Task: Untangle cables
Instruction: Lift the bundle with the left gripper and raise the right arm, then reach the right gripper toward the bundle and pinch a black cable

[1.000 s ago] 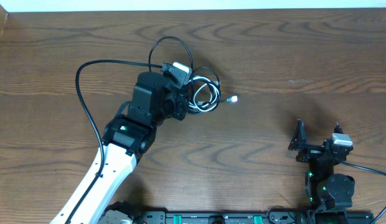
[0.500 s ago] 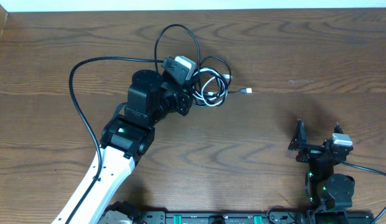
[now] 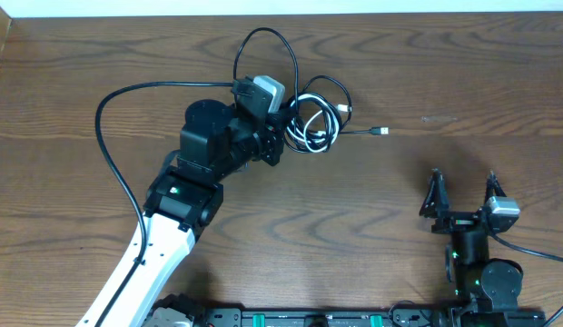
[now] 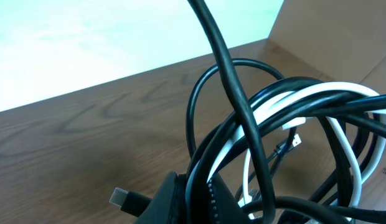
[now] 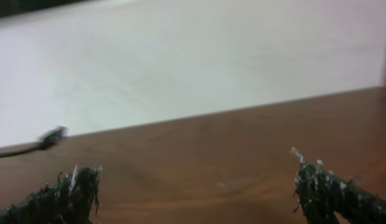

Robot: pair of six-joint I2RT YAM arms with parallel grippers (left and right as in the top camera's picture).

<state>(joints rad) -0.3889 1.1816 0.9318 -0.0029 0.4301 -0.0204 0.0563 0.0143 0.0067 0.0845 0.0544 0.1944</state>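
Note:
A tangle of thin black cables and one white cable (image 3: 313, 123) hangs over the back middle of the wooden table. One black strand with a small plug (image 3: 381, 132) trails out to the right. My left gripper (image 3: 280, 136) is shut on the bundle at its left side. In the left wrist view the black and white loops (image 4: 292, 118) fill the right half of the frame, pinched between my fingers (image 4: 202, 199), and a USB plug (image 4: 121, 197) sticks out to the left. My right gripper (image 3: 463, 195) is open and empty near the front right; its fingertips (image 5: 193, 186) are wide apart.
A thick black arm cable (image 3: 113, 145) arcs left of the left arm, and another loops behind the wrist (image 3: 263, 45). The table's far edge (image 3: 281, 13) meets a white wall. A plug end (image 5: 53, 134) shows far left in the right wrist view.
My left gripper has moved up and to the right, carrying the cable bundle with it; the loose plug moved right. My right gripper has turned slightly, staying in place.

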